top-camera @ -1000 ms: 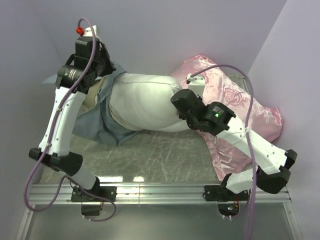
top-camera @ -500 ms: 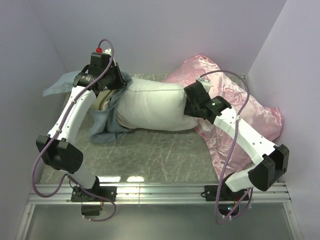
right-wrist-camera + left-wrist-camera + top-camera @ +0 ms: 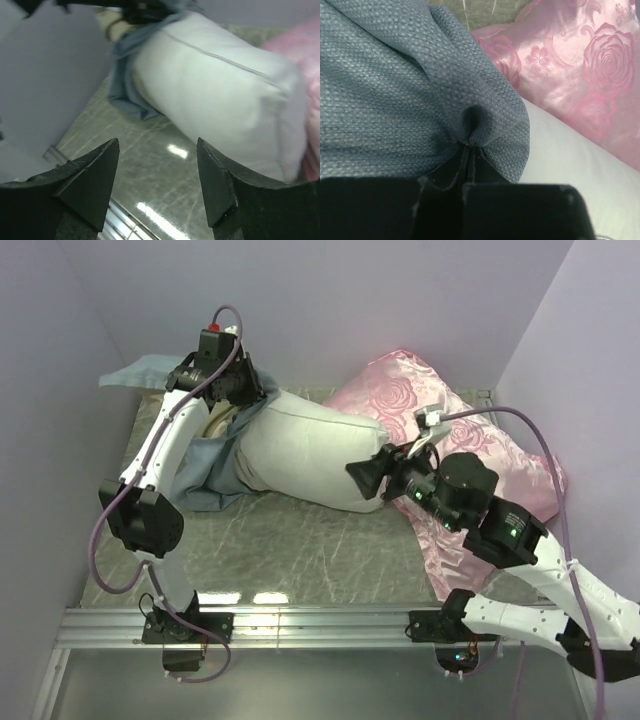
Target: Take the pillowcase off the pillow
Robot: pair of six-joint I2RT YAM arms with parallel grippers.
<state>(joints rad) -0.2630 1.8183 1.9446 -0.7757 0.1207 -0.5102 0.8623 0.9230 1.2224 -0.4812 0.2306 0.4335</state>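
Left claw (image 3: 469, 150) clamped together on a puckered fold of grey-blue pillowcase (image 3: 395, 85), right up at the lens in the left wrist view; just beyond the fold, a strip of white pillow (image 3: 570, 170), then the pink rose cushion (image 3: 580, 65). Right claw (image 3: 158, 145) spread apart and holding nothing, hanging over the grey table (image 3: 140, 165) just short of the pillow's near end. Only from the left wrist: the pinch itself and the weave of the cloth. Only from the right wrist: the gap between the open fingers and the pillow. Only from above: the whole layout, with the pillow lying across the middle of the table, its left end inside the pillowcase, its right end bare and against the pink cushion, and a corner of pillowcase trailing off toward the left wall. Against a second ago: right claw then closed at the pillow's right end, now let go and raised a little; left claw then further left, now shifted right along the back, same grip on the cloth. Count: two arms, two claws, one pillowcase, one white pillow, one pink cushion.
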